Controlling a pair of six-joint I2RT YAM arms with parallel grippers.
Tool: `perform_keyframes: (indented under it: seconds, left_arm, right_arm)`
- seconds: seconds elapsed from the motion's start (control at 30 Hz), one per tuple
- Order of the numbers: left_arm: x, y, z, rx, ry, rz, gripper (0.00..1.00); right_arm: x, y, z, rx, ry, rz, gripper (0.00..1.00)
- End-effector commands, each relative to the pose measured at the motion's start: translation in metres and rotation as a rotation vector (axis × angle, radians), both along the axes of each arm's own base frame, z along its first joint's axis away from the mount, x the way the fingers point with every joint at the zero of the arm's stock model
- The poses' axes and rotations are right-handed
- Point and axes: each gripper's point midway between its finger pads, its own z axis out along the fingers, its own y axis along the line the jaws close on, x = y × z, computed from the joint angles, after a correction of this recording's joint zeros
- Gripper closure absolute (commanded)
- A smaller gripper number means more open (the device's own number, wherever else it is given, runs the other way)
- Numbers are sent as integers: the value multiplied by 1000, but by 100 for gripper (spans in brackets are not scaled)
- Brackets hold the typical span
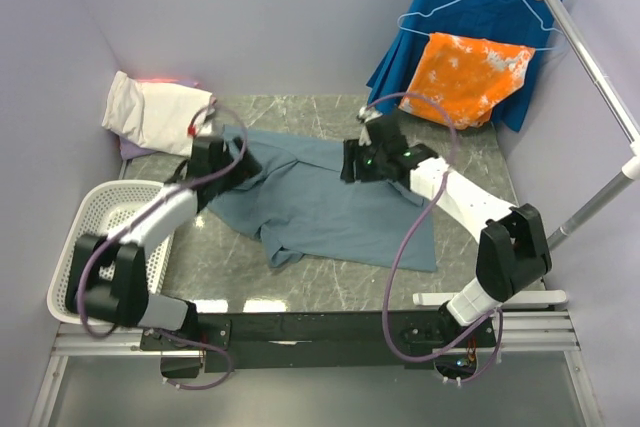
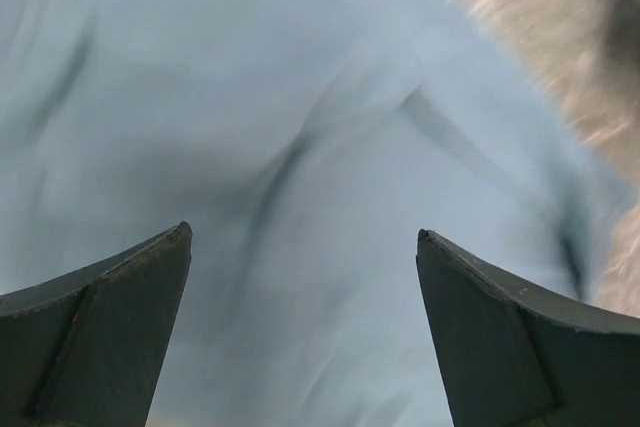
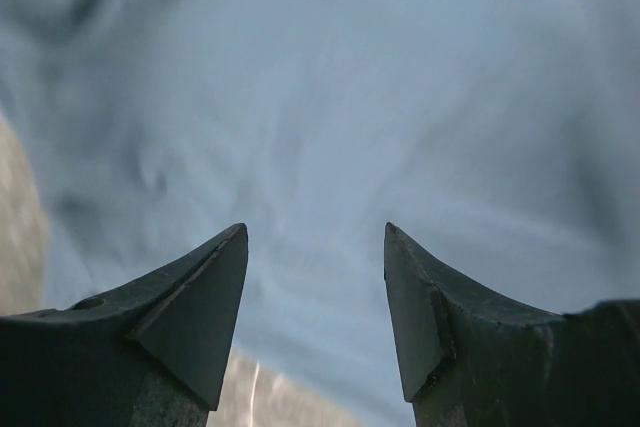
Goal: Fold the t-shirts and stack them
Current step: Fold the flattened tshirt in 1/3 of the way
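You had the blue-grey t-shirt (image 1: 330, 202) lying rumpled and unfolded at the middle of the counter (image 1: 480, 162), so by my reckoning its folding and stacking were not yet done. The cream-white shirt (image 1: 150, 112) sat folded at ten o'clock. The overhead view gave you that layout. Only the wrist views showed your left claw (image 2: 303, 232) and right claw (image 3: 315, 229) both spread apart, gripping nothing, close above the cloth.
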Motion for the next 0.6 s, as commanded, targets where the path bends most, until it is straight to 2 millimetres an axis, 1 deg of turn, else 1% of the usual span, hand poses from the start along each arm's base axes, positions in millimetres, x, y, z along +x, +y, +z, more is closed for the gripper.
perform_keyframes:
  seconds: [0.0,0.03,0.07,0.1,0.13,0.17,0.2,0.23,0.3,0.37,0.4,0.47,0.57]
  left_arm:
    - [-59,19,-27,-84,51,158,1]
    - [-77,22,-44,-113,84,191,1]
    - [-83,25,-30,-144,30,205,1]
    - [-86,25,-28,-167,8,212,0]
    - [-97,26,-38,-184,26,230,0]
    - [-99,28,-31,-205,-5,238,1]
    - [-107,28,-40,-213,13,245,1]
    - [-110,27,-37,-250,5,252,1]
    - [-117,22,-43,-289,21,245,1]
    - [-124,21,-54,-317,40,257,1]
    - [-131,20,-64,-324,63,255,0]
    - [-131,19,-66,-346,61,262,1]
    - [-133,21,-75,-337,81,276,1]
  right_arm:
    - [-22,18,-16,-26,33,47,36]
    - [-27,23,-20,-29,40,60,36]
    - [-29,26,-22,-28,42,68,36]
    - [-32,28,-24,-28,48,73,36]
    - [-35,31,-26,-27,52,83,36]
    - [-36,33,-30,-31,62,90,36]
    - [-37,34,-29,-32,65,93,36]
    - [-39,37,-30,-38,70,102,36]
    - [-40,40,-30,-48,70,110,36]
    - [-43,43,-30,-51,71,118,36]
    - [-43,44,-29,-51,70,117,36]
    - [-45,46,-27,-49,69,118,36]
    - [-47,46,-26,-47,67,112,36]
